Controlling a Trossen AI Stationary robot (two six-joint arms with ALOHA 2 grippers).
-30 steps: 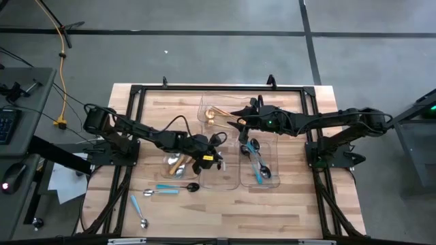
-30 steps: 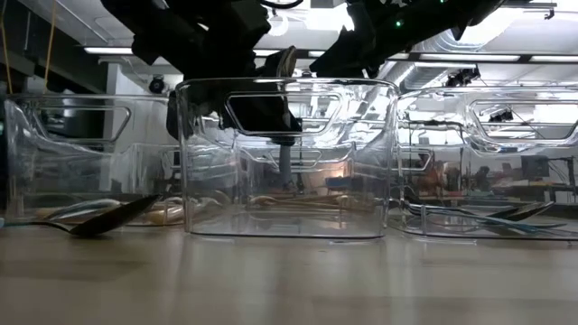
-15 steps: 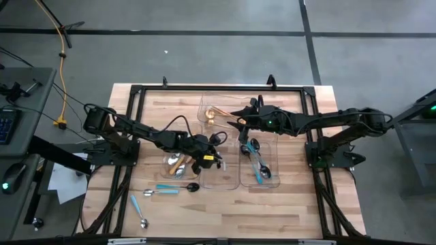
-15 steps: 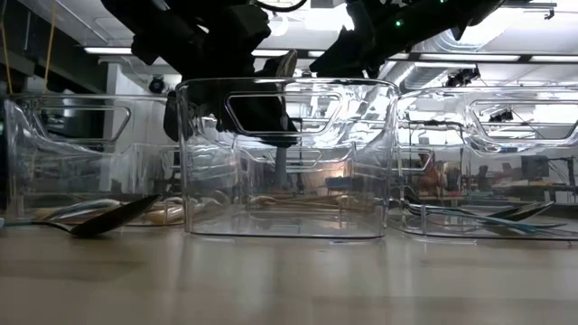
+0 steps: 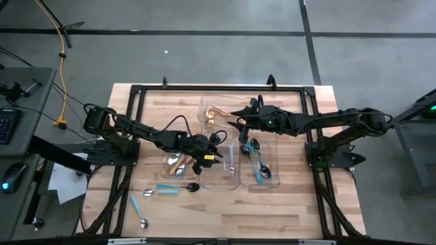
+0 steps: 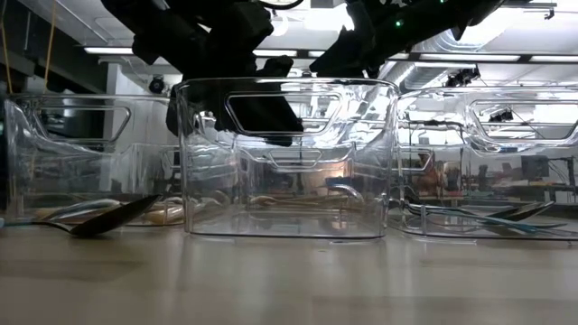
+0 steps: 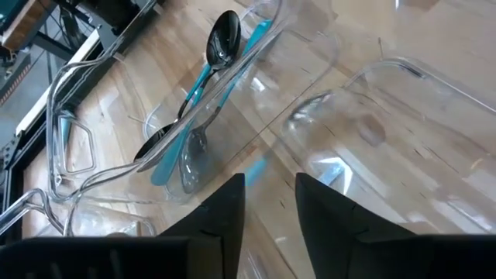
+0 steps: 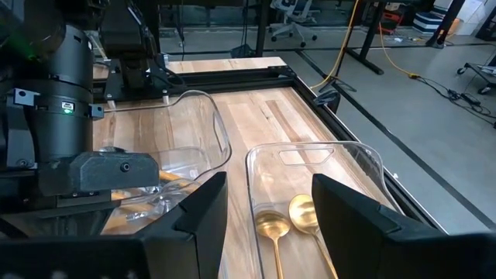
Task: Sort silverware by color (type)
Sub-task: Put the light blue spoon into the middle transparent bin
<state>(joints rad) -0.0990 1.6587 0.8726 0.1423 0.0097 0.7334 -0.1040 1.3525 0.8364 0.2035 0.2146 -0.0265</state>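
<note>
Lying at the table's [image 5: 286, 204] seven o'clock, loose light-blue-handled spoons [image 5: 162, 190] run lengthwise nine-to-three, nearest the left gripper [image 5: 219, 158], jaws released over the middle tray [image 5: 219, 182]. Right gripper [image 5: 240, 121], jaws released, waits above the gold spoons [image 8: 288, 225].

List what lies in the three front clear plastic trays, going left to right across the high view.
Orange-handled silver spoons → one light-blue-handled cutlery piece → dark spoons with teal handles.
</note>
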